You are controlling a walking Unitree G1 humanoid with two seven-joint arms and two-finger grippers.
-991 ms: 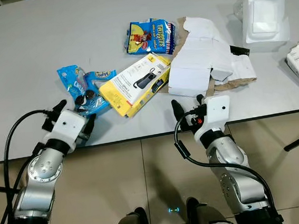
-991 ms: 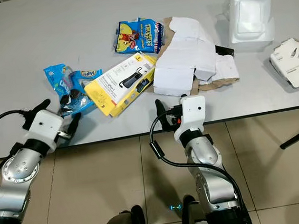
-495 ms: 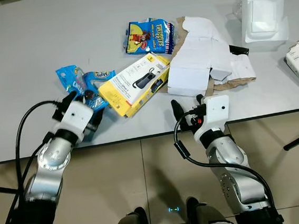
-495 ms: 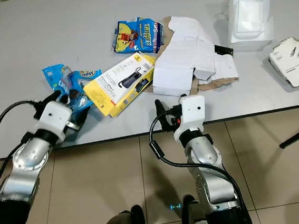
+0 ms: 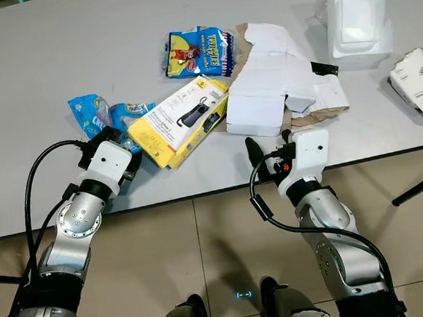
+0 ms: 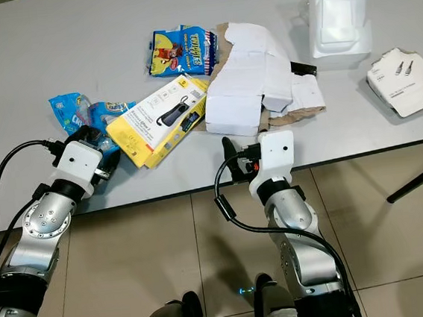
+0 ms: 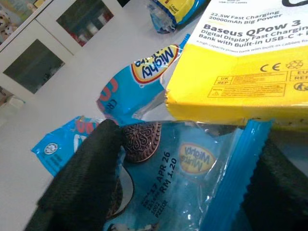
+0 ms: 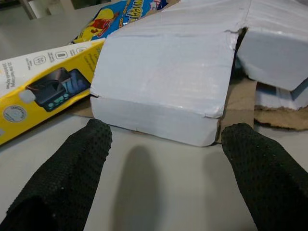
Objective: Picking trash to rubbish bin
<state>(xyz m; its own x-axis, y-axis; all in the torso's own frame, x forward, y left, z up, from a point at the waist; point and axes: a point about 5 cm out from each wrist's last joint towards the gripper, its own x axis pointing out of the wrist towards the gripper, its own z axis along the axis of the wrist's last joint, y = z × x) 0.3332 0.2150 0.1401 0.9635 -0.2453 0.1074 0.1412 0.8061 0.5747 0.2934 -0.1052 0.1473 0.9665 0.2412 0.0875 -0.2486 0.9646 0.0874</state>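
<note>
Grey tabletop [image 5: 74, 52] over a tiled floor is carrying a spread of litter, and both arms are working at its near edge.

Left gripper [image 5: 124, 148] is sitting with its fingers spread around the blue Mighty White cookie wrapper [image 7: 159, 168]; one black finger [image 7: 82, 173] is lying against the film, the other on the far side of it. The jaws are not yet pinched on the wrapper. Just beyond the gripper, touching the wrapper, a yellow Baseus power bank box [image 5: 178, 120] is lying flat.

Right gripper [image 5: 260, 152] is resting with fingers apart, empty, just short of a white cardboard box [image 8: 159, 91] lying on torn brown card.

Beyond both grippers a blue-and-yellow snack packet [image 5: 198, 53] is lying, and well off past the right gripper are a white foam tray [image 5: 359, 20] and a white cable box [image 5: 421, 82]. No rubbish bin can be made out.

Judgement: the step in hand is the grasp on the wrapper. Closing should take the film alone, clear of the yellow box's corner, and gather enough of it that it does not slip.

Legible text: "Baseus QPow 3", "22.5W Fast Charging", "20000mAh Big Power"; "Mighty White"; "17 APR 26 RM 1.20".
</note>
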